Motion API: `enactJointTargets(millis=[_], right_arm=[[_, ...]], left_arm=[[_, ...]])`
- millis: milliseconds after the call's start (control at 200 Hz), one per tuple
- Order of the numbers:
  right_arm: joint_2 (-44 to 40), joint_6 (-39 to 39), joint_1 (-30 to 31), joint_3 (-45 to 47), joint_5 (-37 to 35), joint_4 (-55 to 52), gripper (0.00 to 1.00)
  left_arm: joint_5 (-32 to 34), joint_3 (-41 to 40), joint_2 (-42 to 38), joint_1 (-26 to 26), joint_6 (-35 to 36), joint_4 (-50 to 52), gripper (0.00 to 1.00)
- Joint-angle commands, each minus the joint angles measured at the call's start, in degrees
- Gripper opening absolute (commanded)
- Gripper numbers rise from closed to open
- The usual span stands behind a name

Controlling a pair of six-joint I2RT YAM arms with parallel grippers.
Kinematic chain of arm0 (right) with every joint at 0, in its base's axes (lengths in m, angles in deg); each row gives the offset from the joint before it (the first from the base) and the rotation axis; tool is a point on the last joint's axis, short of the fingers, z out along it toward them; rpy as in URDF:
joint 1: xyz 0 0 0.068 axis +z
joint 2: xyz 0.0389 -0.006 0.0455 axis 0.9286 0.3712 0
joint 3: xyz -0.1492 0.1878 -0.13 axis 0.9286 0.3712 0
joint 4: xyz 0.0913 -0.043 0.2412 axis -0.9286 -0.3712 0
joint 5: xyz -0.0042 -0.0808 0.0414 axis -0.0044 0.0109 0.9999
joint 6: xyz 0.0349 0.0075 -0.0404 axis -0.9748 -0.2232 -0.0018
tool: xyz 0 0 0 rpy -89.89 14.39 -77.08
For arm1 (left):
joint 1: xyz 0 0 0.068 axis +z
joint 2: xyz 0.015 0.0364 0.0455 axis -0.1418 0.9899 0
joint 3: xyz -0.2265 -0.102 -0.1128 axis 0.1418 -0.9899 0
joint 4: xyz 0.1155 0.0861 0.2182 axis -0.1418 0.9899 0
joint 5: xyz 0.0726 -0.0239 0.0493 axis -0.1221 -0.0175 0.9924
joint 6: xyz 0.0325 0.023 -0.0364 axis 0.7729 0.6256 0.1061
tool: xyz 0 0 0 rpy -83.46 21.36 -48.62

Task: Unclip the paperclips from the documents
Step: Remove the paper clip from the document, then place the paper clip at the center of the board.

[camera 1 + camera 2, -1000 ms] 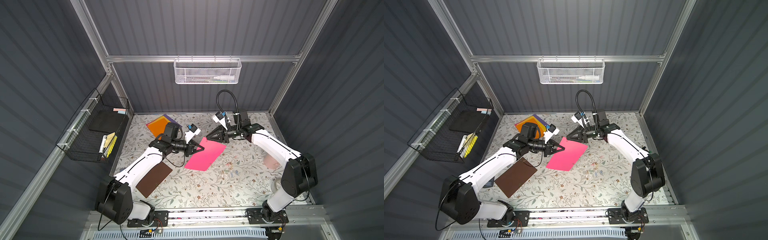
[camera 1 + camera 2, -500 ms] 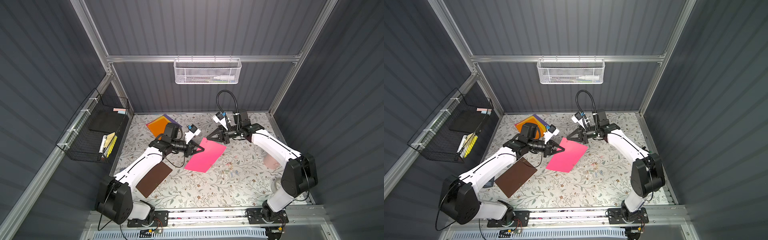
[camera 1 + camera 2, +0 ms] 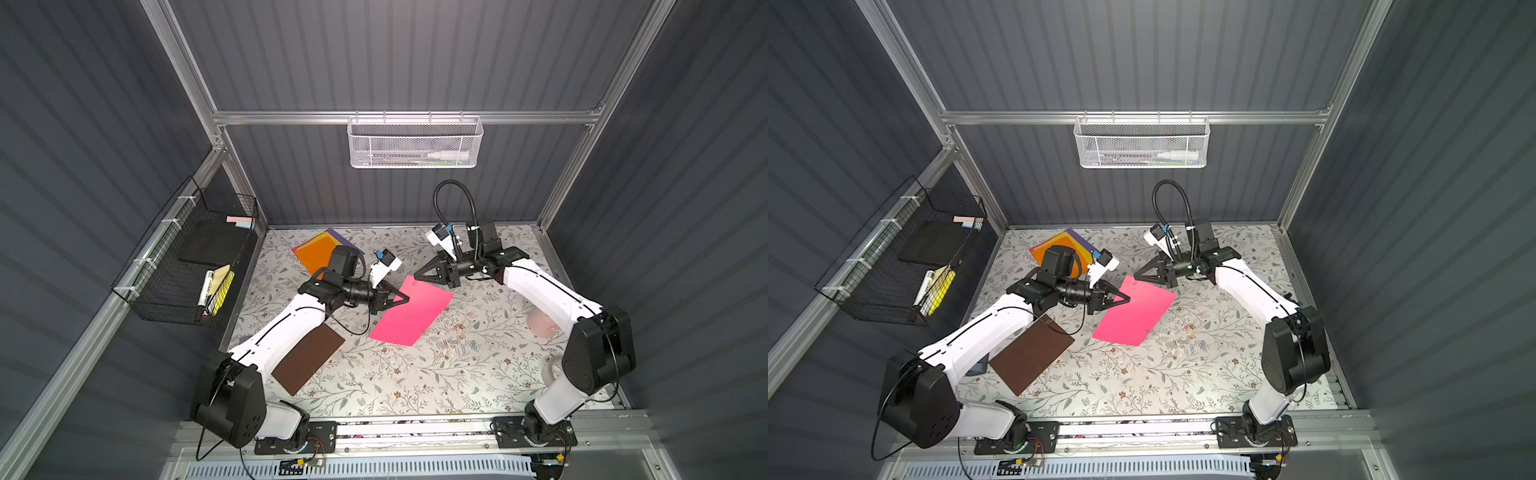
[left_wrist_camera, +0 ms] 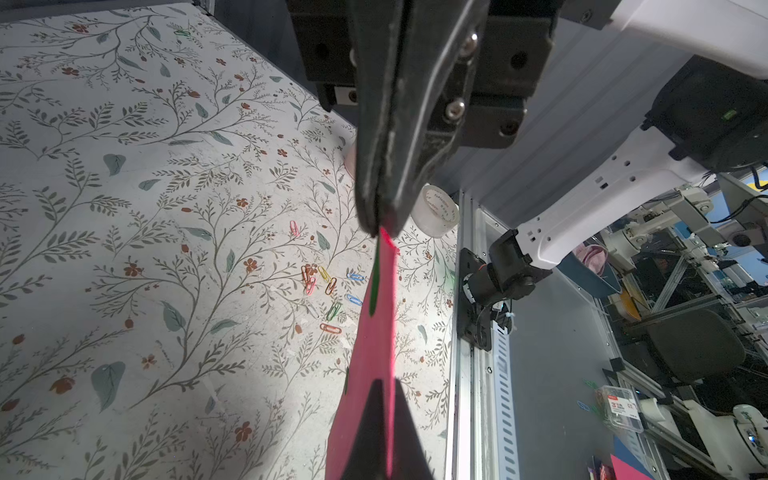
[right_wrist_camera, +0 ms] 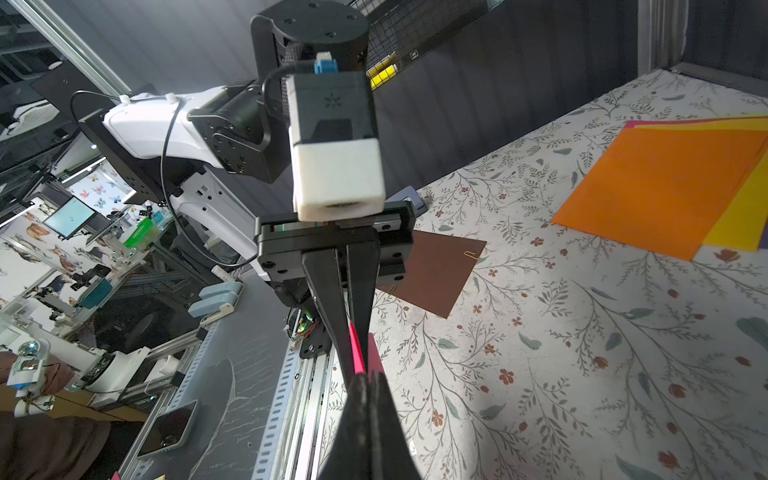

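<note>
A magenta pink document (image 3: 411, 311) hangs tilted between both arms at mid-table. My left gripper (image 3: 405, 298) is shut on its near-left edge; in the left wrist view the sheet (image 4: 374, 357) runs out from between the jaws of that gripper (image 4: 376, 384). My right gripper (image 3: 417, 277) is shut at the sheet's far corner, on the end of a green paperclip (image 4: 374, 286) clipped along that edge. In the right wrist view the pink edge (image 5: 356, 351) enters the shut tips of the right gripper (image 5: 368, 376). Several loose paperclips (image 3: 455, 336) lie to the sheet's right.
A brown document (image 3: 309, 359) with a small clip lies at front left. Orange, yellow and purple documents (image 3: 316, 253) are stacked at back left. A tape roll (image 4: 436, 205) and a pink cup (image 3: 540, 324) stand near the right arm. A black wire basket (image 3: 187, 266) hangs on the left wall.
The right gripper's jaws have closed at the pink sheet's far corner. Both arms and the sheet have hardly moved.
</note>
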Motion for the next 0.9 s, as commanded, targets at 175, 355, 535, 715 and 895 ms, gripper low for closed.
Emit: enactJointTargets(millis=[175, 355, 535, 715, 895], right_arm=[[-0.73, -0.03, -1.39, -0.23, 0.92, 0.62, 0.0], [-0.93, -0.31, -2.17, -0.14, -0.62, 0.5, 0.0], [-1.53, -5.71, -5.19, 2.73, -13.26, 0.55, 0.0], [-5.67, -14.06, -7.84, 12.84, -26.71, 3.05, 0.0], [-8.78, -20.58, -6.91, 23.57, -33.51, 0.51, 0.0]], left_arm=[[1.82, -0.36, 2.06, -0.35, 0.56, 2.43, 0.0], [2.2, -0.16, 1.82, -0.26, 0.67, 3.21, 0.0], [4.8, 0.75, -0.35, -0.12, -0.75, 2.61, 0.0], [6.39, 1.59, -1.74, 0.52, -1.53, 1.72, 0.0], [5.92, 2.08, -4.0, 1.39, -3.68, -1.42, 0.0]])
